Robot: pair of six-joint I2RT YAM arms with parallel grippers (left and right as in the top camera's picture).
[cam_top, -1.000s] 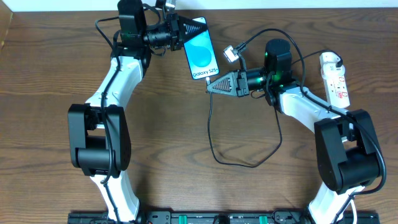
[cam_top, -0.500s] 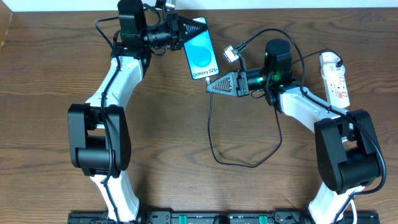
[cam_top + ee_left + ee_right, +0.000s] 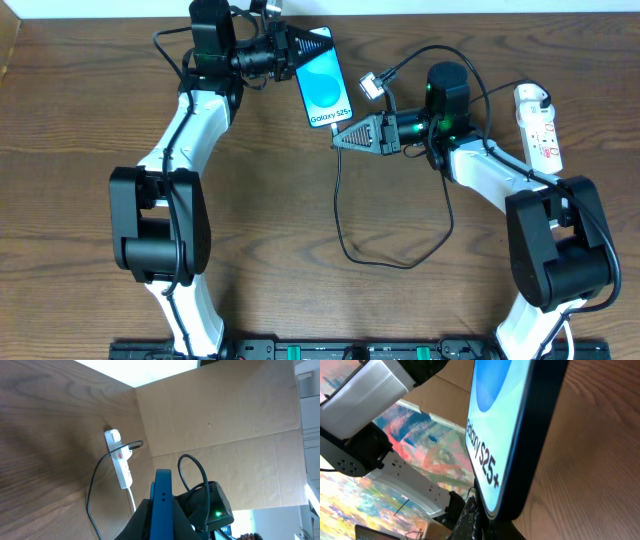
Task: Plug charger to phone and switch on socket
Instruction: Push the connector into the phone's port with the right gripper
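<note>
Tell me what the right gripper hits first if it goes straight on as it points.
Probably the left arm, past the phone's bottom edge; depth is unclear.

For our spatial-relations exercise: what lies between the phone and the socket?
Overhead view: the right arm's wrist and a black cable loop sit between the phone and the socket.

Dark wood-grain table (image 3: 80,150), brown cardboard panel (image 3: 225,435) standing at its edge (creased across the middle)
</note>
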